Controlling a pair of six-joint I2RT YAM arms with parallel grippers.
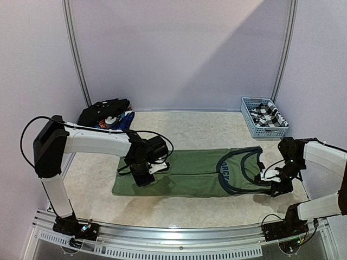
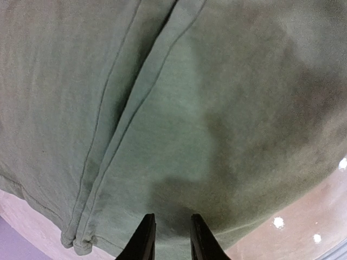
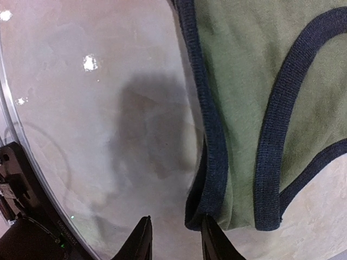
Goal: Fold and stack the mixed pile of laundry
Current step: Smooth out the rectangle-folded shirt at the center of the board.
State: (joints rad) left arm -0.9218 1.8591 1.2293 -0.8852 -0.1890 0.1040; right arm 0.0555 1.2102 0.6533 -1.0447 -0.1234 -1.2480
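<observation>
At far right, a basket (image 1: 247, 116) holds checked cloth (image 1: 268, 115), partly hidden. Left fingers (image 2: 144, 238) and right fingers (image 3: 140, 241) stand parted, grasping nothing.

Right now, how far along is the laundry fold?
Done: the olive-green T-shirt lies flat, both long sides folded to the middle. In hand: left fingers open over its hem end, right fingers open at its neck end; neither grips. Left: the crosswise folds, the garment pile at the far-left corner, the black-white check cloth in the light-blue basket. No folded stack yet.
</observation>
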